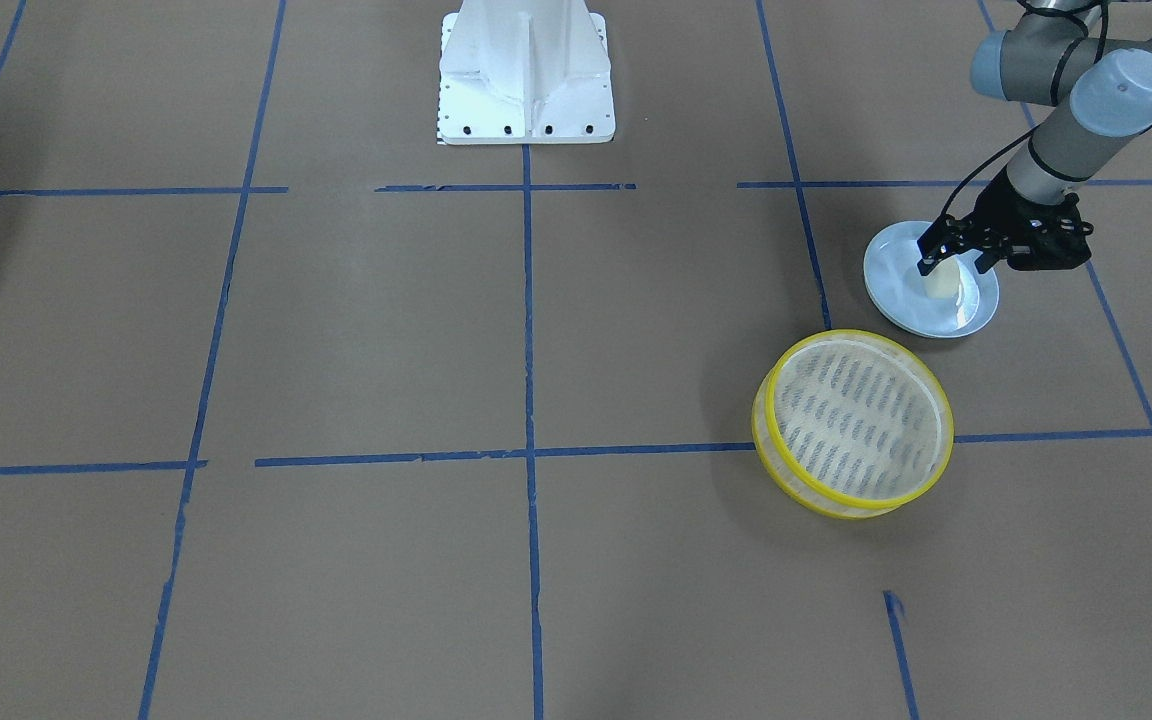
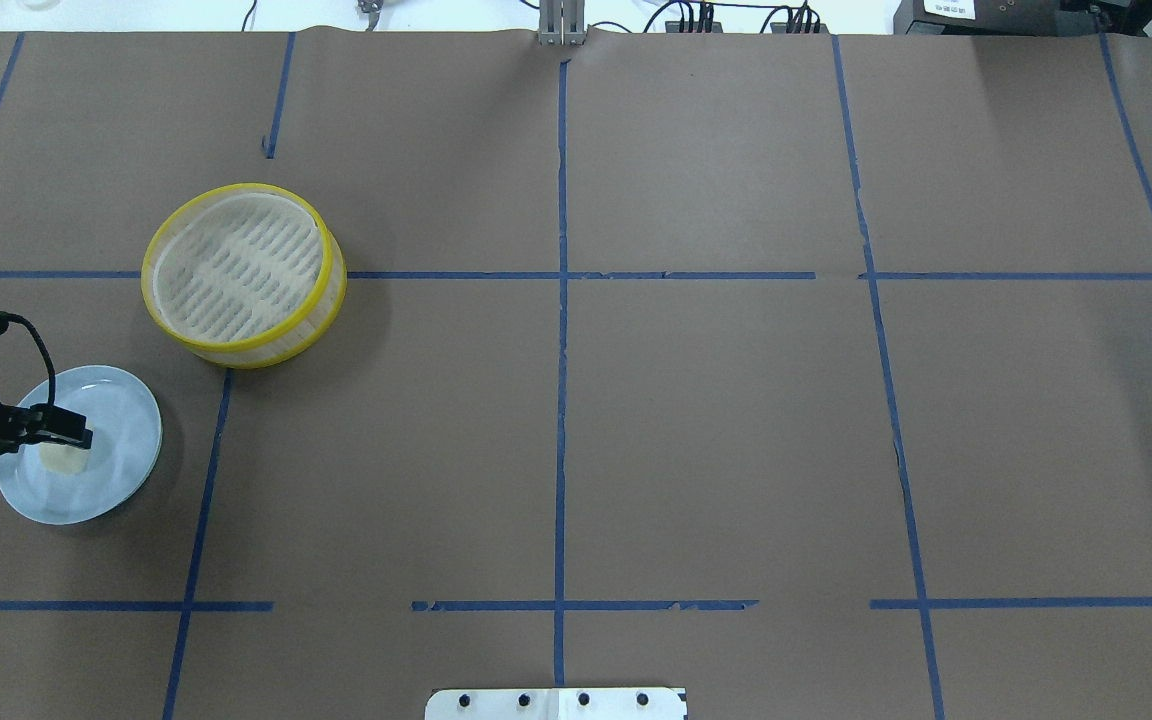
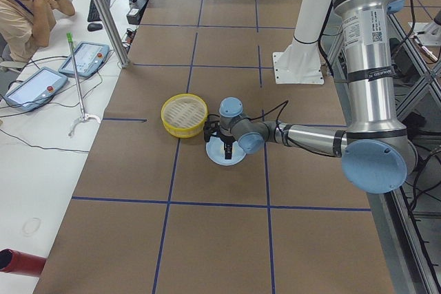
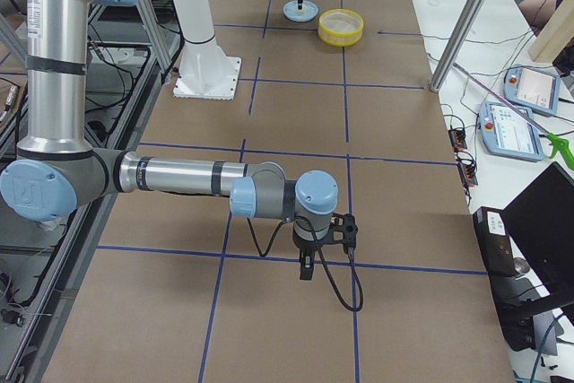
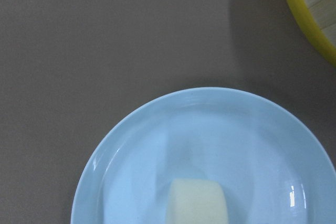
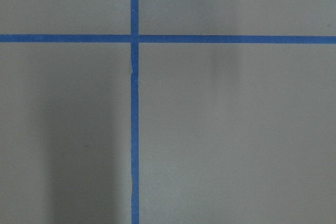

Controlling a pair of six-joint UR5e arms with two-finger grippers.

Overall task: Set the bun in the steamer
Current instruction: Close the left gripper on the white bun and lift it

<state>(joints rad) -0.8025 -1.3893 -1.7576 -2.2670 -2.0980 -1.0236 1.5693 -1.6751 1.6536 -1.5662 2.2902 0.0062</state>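
The cream-white bun (image 1: 946, 284) lies on the pale blue plate (image 1: 891, 275). It also shows in the overhead view (image 2: 64, 460) and at the bottom of the left wrist view (image 5: 197, 203). My left gripper (image 1: 956, 264) is low over the plate, open, with one finger on each side of the bun. The steamer (image 1: 854, 420), yellow-rimmed and empty, stands apart beside the plate (image 2: 121, 420), and its rim shows in the left wrist view (image 5: 310, 22). My right gripper (image 4: 307, 271) hangs over bare table far from these. I cannot tell if it is open or shut.
The white robot base (image 1: 526, 75) stands at the table's middle edge. Blue tape lines (image 6: 134, 129) grid the brown table. An operator (image 3: 21, 5) sits beyond the far side, by pendants (image 3: 86, 56) and a metal pole (image 3: 103, 12).
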